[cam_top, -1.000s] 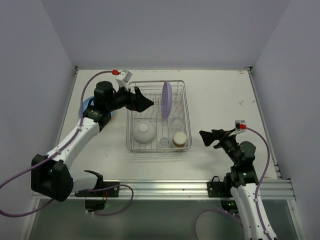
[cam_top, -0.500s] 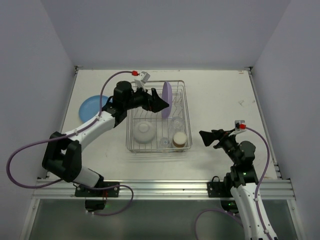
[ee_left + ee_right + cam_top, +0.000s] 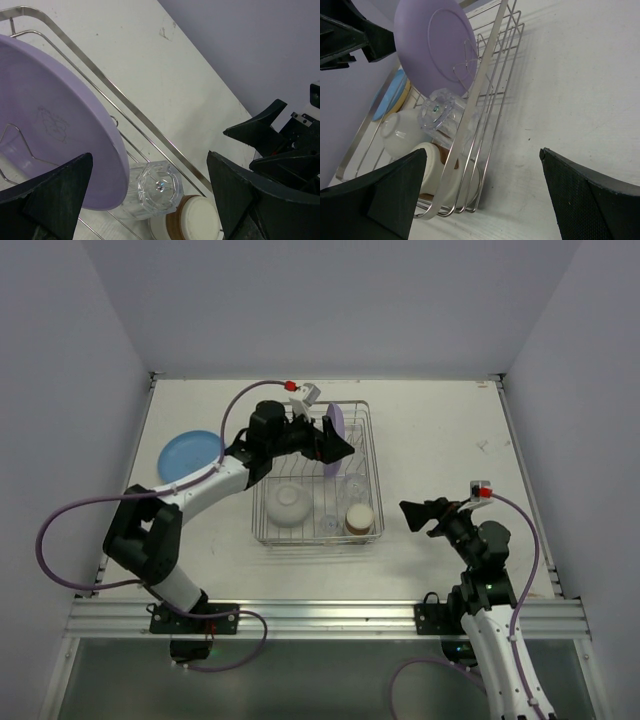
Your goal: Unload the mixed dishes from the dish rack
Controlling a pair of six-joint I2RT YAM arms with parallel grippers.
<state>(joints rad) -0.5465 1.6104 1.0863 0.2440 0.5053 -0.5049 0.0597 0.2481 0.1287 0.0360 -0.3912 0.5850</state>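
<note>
The purple plate stands on edge in the upper right part of the dish rack, mid-frame in the overhead view. It looks stiff, light and slippery, so a pinch across its top rim and a straight lift seems the safest hold. The left claw hangs just beside it, jaws spread wide and empty. Lower in the rack sit a clear glass, a brown cup and a white bowl, while the right claw, also spread and empty, hovers to the rack's right.
</note>
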